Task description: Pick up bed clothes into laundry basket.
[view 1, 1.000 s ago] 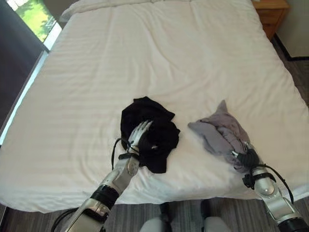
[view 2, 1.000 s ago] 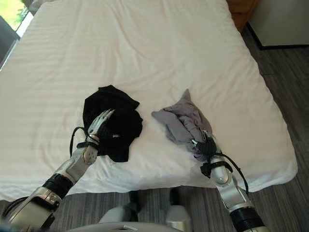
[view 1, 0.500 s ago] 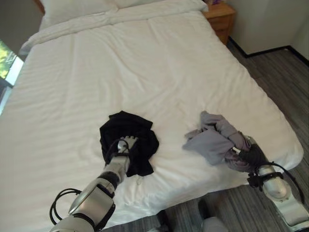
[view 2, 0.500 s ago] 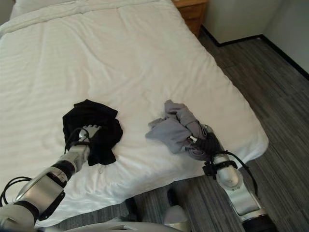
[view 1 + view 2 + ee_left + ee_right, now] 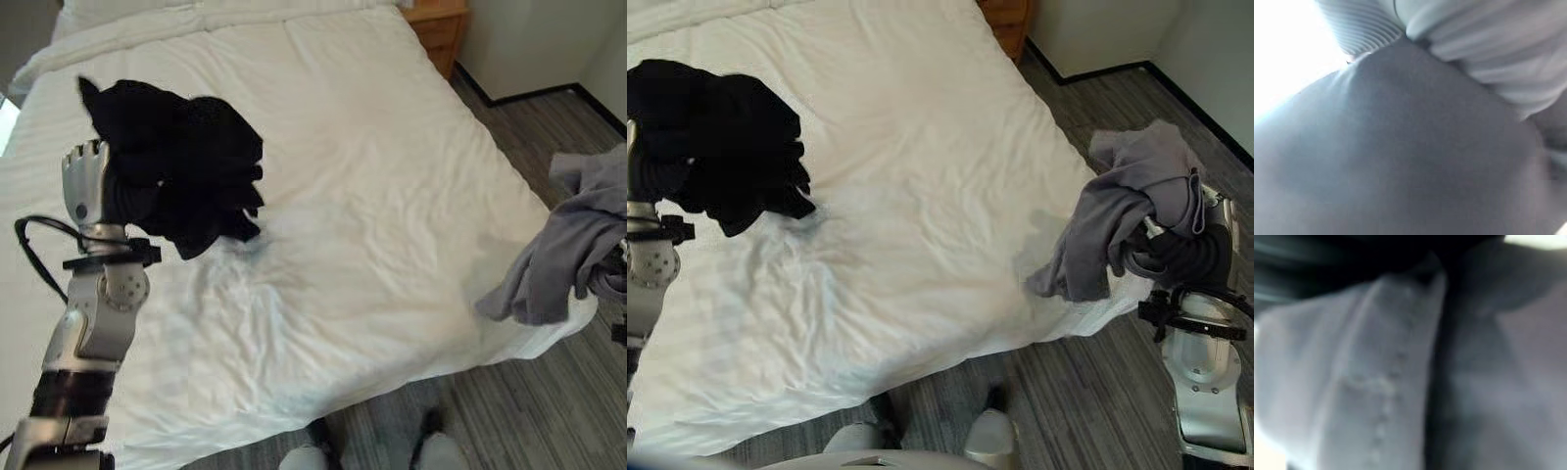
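Two garments hang clear of the bed, black clothes bunched in the left hand, grey clothes clutched in the right hand, seemingly for carrying basketward.

Left arm: raised upright at the left side, forearm near vertical.
Left hand: held high, back of the hand seen, fingers curled into the black garment that is gripped.
Right arm: bent at the right edge, wrist turned upward.
Right hand: dark cover seen, closed round the grey garment that is draped over it.
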